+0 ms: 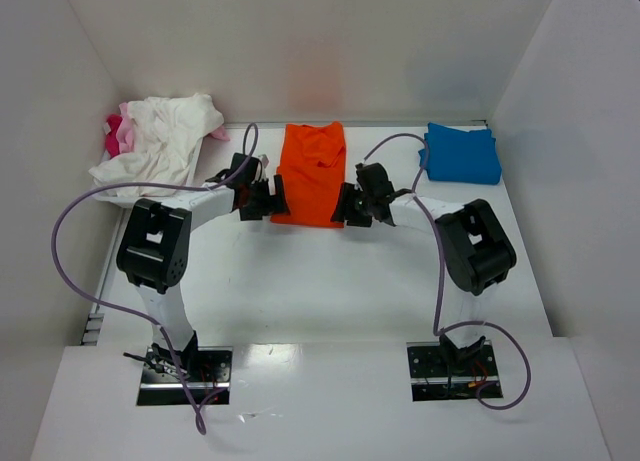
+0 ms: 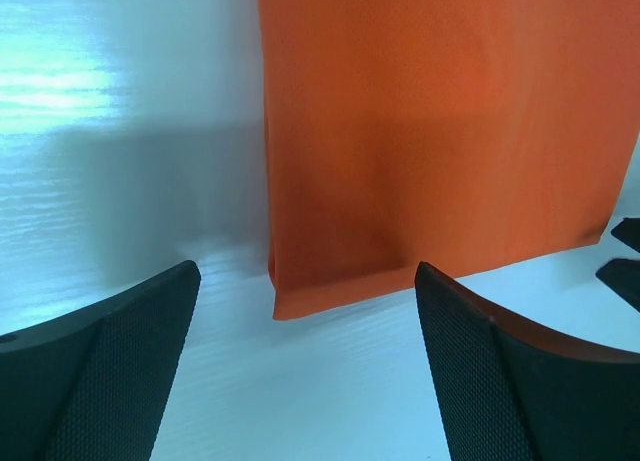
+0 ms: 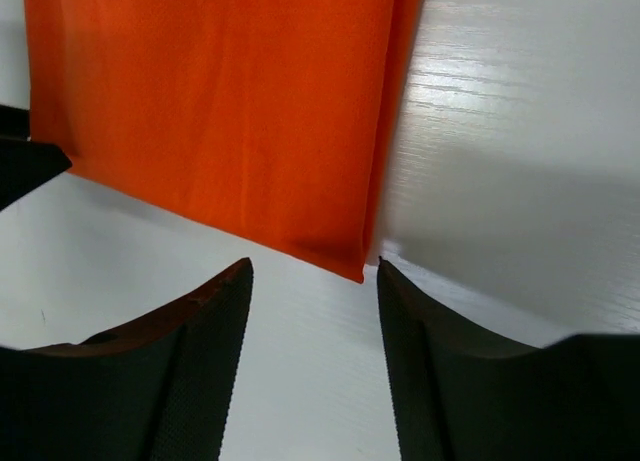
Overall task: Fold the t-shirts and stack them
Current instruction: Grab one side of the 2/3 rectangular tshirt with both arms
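Left fingers (image 2: 100, 371) and right fingers (image 3: 170, 371) both stand apart and empty, each pair low at a near corner of the orange shirt (image 1: 312, 176).

At 10 o'clock on the table (image 1: 320, 281), a crumpled white shirt (image 1: 160, 141) lies heaped beside a pink shirt (image 1: 118, 133) against the wall, apparently waiting their turn.

The left fingers gape wide. The orange shirt's near left corner lies flat just ahead of the gap, touching neither tip. That shirt sits at 12 o'clock, folded into a long narrow strip running away from the arms.

The right fingers are parted less, and the near right corner lies just ahead of their gap. This matched stance at 7 and 5 o'clock of the cloth suggests both corners are to be pinched together and carried toward the far hem.

At 2 o'clock a blue shirt (image 1: 460, 153) lies folded into a compact pad, probably the base of the stack.
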